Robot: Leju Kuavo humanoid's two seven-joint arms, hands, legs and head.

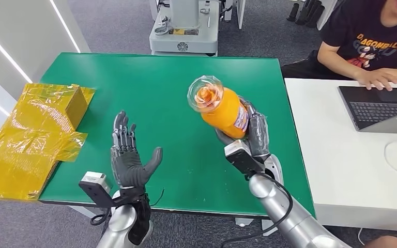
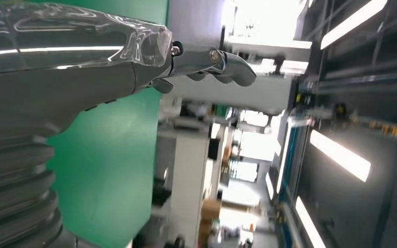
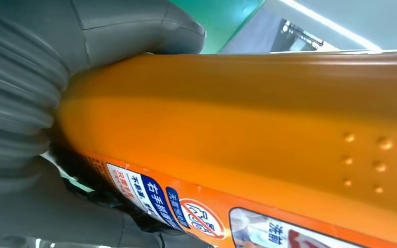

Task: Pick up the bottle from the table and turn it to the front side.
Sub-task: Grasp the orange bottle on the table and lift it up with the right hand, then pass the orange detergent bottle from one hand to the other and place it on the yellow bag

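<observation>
My right hand [image 1: 253, 135] grips an orange bottle [image 1: 222, 107] with a clear cap and lifts it above the green table [image 1: 160, 98], the cap tilted toward me and to the left. A label with blue and white print [image 3: 186, 206] runs along the bottle's side, close against my right hand [image 3: 57, 77]. My left hand [image 1: 129, 155] hovers over the table's near left part, fingers spread, holding nothing. Its fingers [image 2: 222, 64] also show in the left wrist view, apart from anything.
Crumpled yellow plastic wrap [image 1: 31, 134] lies on the table's left edge. A white desk [image 1: 351, 170] with a laptop [image 1: 377, 106] adjoins on the right, where a person in a black shirt [image 1: 372, 41] sits. A grey machine base [image 1: 184, 31] stands behind the table.
</observation>
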